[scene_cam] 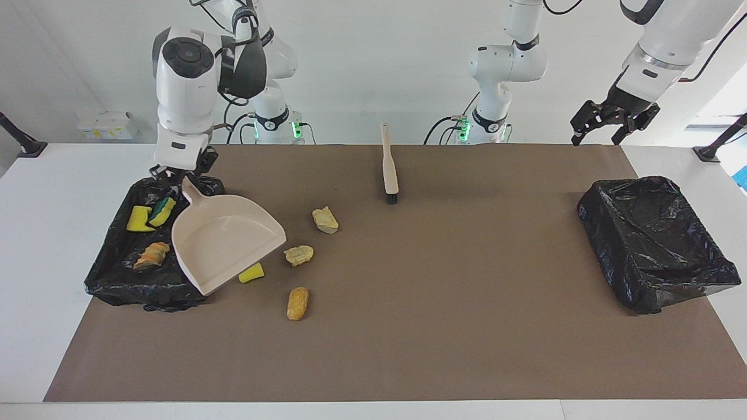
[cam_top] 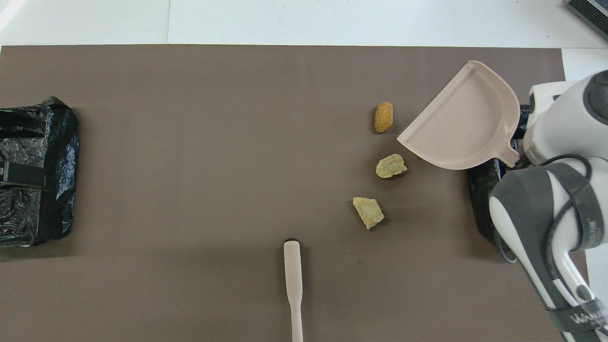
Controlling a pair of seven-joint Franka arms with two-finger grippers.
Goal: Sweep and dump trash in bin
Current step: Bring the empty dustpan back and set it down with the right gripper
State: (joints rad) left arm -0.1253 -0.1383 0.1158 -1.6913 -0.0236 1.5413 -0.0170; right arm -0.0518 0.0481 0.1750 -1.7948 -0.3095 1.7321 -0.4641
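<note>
Brown mat [scene_cam: 408,326]; arm band lettering unreadable.

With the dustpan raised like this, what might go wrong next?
1. The right gripper holds only the handle end of the dustpan; it could twist when pressed down.
2. Its lip hangs over the yellow sponge piece; lowering may pin it.
3. The brush lies unheld, so scraps may scatter.

The right arm's white forearm is reaching down steeply, its black two-finger right gripper [scene_cam: 180,173] pointing at the table with fingertips clamped together on a handle. The left arm is hanging raised and waiting, its black left gripper [scene_cam: 614,121] tilting downward with the fingers spread apart, holding nothing.
</note>
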